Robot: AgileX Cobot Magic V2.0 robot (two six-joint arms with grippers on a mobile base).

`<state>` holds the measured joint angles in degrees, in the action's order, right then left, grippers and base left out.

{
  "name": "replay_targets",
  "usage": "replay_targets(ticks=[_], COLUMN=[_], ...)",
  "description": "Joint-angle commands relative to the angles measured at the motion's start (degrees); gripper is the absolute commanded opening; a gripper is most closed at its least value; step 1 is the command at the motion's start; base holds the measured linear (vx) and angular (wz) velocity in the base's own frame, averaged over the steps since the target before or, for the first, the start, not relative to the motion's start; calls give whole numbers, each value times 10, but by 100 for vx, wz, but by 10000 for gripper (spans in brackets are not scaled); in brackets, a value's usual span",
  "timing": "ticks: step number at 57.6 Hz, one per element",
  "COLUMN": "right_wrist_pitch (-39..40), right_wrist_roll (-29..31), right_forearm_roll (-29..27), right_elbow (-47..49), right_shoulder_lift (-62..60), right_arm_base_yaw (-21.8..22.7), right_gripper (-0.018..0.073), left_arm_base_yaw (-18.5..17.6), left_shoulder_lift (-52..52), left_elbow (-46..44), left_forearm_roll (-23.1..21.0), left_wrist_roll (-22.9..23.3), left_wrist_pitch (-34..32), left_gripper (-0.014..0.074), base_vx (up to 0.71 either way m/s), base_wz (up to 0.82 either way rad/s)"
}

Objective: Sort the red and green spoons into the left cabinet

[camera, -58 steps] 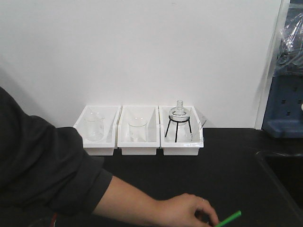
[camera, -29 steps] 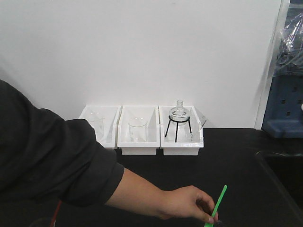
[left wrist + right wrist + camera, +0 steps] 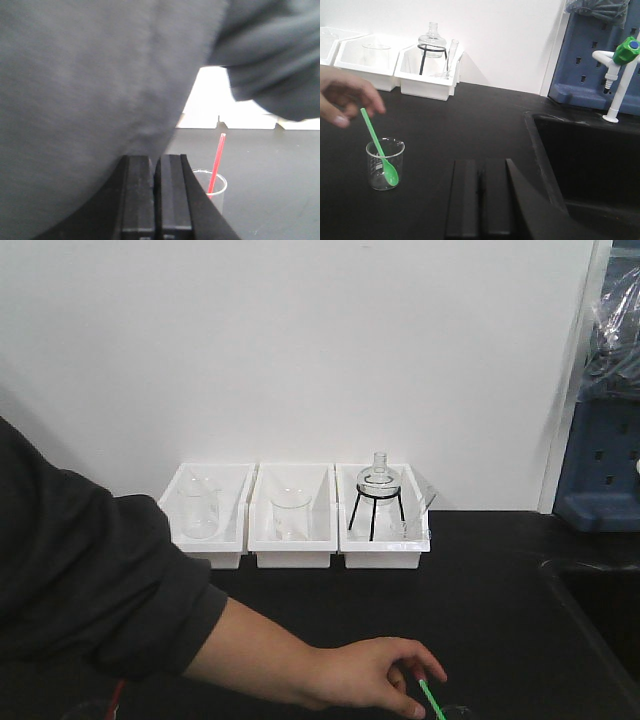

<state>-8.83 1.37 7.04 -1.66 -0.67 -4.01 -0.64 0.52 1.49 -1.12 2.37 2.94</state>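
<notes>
Green spoon (image 3: 379,145) leaning bowl-down in a small clear beaker (image 3: 384,175) on the black counter (image 3: 470,120); bare hand (image 3: 347,95) just beside the handle's top, contact unclear; red spoon (image 3: 217,160) standing in a second glass beaker (image 3: 215,186) beyond the left gripper (image 3: 156,200), pads pressed together on nothing; right gripper (image 3: 480,200) likewise closed, empty; at the wall, three white bins (image 3: 290,555) with glassware, one flask (image 3: 378,480) on a black tripod.
</notes>
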Motion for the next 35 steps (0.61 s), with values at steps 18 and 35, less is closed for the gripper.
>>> replay_targets(ticks=[18,35], right_wrist_pitch=[92,145], right_wrist_roll=[4,-2], right_forearm_roll=[3,1], right_elbow=[-6,-5], right_shoulder_lift=[-7,-7], right_arm_base_yaw=[0,0], right_gripper=[-9,-9], left_arm_base_yaw=[0,0], left_shoulder_lift=[6,6], left_elbow=[-1,-1], left_forearm_roll=[0,0], left_wrist_roll=[0,0], left_wrist_pitch=[-54,-55], left_gripper=[-6,-6], base_vx=[0,0], base_wz=[0,0])
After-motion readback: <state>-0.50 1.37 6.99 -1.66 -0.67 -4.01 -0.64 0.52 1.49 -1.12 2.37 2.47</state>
